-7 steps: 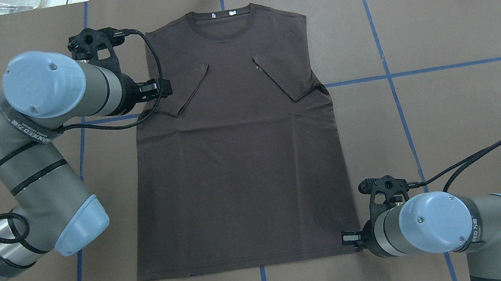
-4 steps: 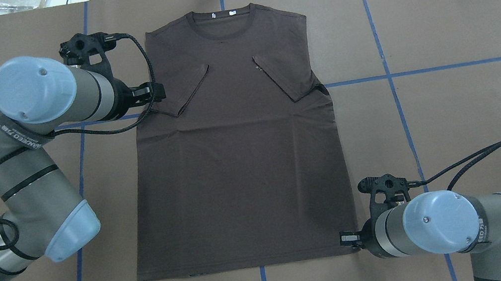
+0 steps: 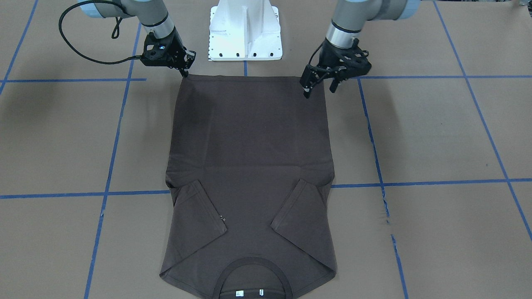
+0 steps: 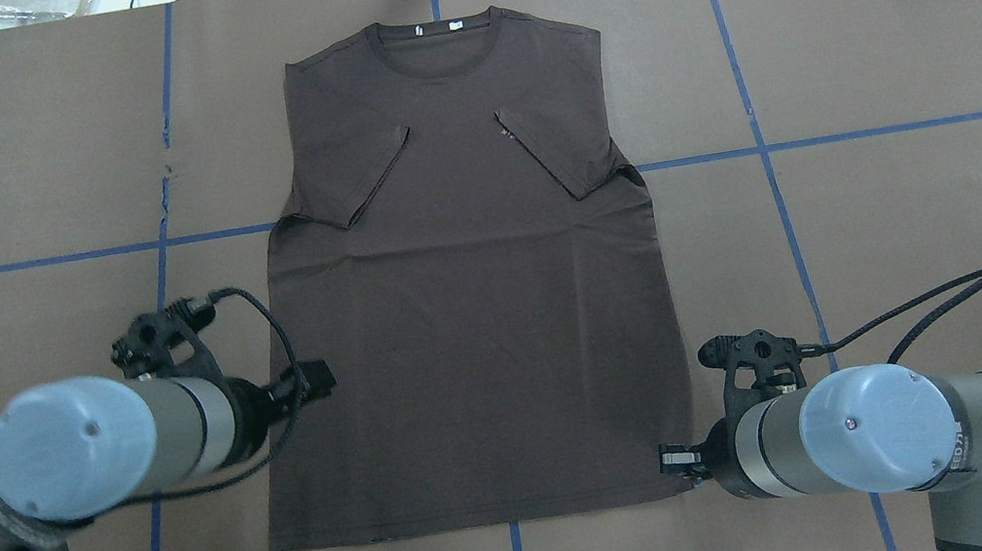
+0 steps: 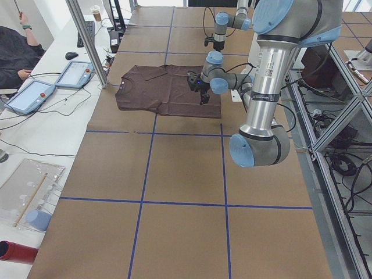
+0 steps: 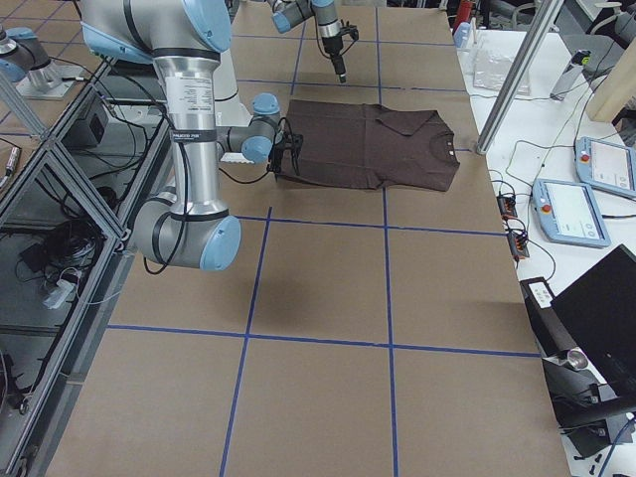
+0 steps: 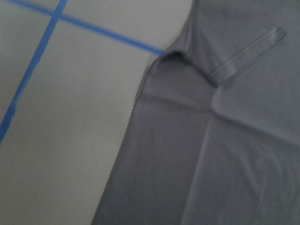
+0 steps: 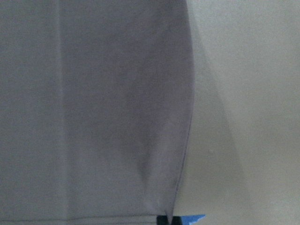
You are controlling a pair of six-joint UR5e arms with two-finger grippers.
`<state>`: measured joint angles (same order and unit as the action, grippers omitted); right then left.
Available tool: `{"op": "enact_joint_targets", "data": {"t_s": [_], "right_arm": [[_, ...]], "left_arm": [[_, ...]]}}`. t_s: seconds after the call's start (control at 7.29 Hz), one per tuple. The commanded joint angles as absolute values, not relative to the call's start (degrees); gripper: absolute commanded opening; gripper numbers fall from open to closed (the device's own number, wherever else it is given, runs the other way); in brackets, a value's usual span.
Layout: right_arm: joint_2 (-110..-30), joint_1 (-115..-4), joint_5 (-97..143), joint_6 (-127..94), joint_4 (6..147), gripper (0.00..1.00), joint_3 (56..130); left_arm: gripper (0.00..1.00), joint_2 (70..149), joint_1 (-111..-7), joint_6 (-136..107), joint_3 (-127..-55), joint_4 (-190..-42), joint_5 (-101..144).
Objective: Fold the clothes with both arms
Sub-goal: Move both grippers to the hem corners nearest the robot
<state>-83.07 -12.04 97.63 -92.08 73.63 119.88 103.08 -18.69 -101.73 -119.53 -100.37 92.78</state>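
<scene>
**Dark brown T-shirt laid flat, one end effector on each side of its hem**

The T-shirt (image 4: 468,318) lies face up in the middle of the bench (image 4: 882,6). Its collar (image 4: 438,52) is at the far edge from the robot and its hem is nearest the white pedestal base (image 3: 245,29). Both sleeves (image 4: 372,176) are folded inward across the chest, and their cuffs slant toward the centre.

The right end effector (image 3: 185,72) is down at the hem corner on the robot's right. Its fingers are drawn together on the fabric there, and the right wrist view shows the black tips at that very corner.

The left end effector (image 3: 320,89) has its fingers spread apart and holds nothing. It hangs above the shirt's left side edge, toward the hem. The left wrist view looks down from a height on that edge and on one folded sleeve.

Blue tape lines (image 4: 824,139) divide the brown bench cover into squares.
</scene>
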Motion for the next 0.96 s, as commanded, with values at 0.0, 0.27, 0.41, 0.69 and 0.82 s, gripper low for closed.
{"op": "enact_joint_targets", "data": {"t_s": [0.0, 0.27, 0.41, 0.69, 0.82], "right_arm": [[-82.53, -12.57, 97.56, -91.76, 73.56, 0.0, 120.5], [-82.44, -12.83, 97.65, -91.58, 73.56, 0.0, 120.41], [-82.44, -13.01, 97.65, -91.58, 73.56, 0.0, 120.5], [-82.44, -13.18, 97.65, -91.58, 73.56, 0.0, 120.41], [-82.44, -13.18, 97.65, -91.58, 73.56, 0.0, 120.5]], "left_arm": [[1.0, 102.48, -8.91, -112.82, -119.45, -94.77, 88.17], [1.0, 100.12, -7.3, -113.03, -118.57, -94.83, 86.67], [1.0, 100.11, -7.29, -112.94, -117.35, -94.83, 86.66], [0.99, 100.02, -7.29, -112.42, -116.98, -94.83, 86.66], [0.97, 100.02, -7.38, -112.33, -116.81, -94.83, 86.66]]}}
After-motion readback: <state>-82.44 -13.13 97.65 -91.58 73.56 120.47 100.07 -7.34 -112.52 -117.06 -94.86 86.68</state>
